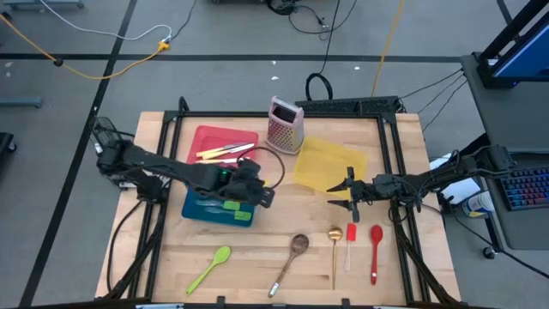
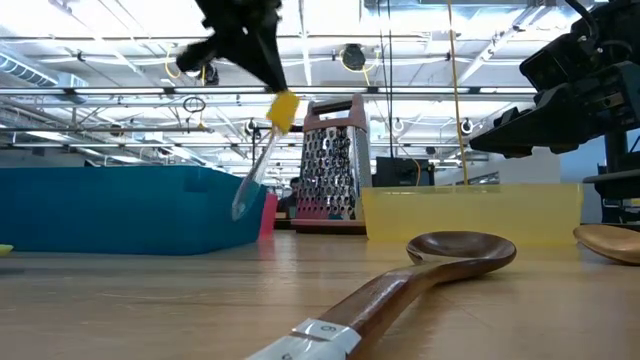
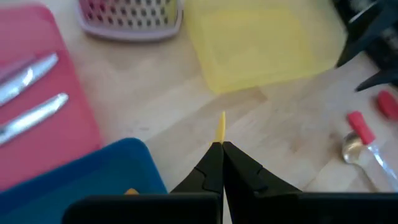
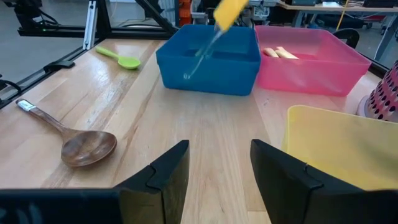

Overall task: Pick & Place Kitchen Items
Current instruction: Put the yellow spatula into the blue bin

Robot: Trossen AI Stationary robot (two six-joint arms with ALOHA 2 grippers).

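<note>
1. Wooden spoon lies on the counter, nearest the low camera.
2. Left pincer, clamped on a yellow spatula, hangs just right of the blue bin.
3. Right pincer waits, gaping, beside the yellow bin.

Both arms are dark, jointed and slender, black cables looping along them. The left gripper has tapered black fingers; the right gripper's fingers are broad, angular.
</note>
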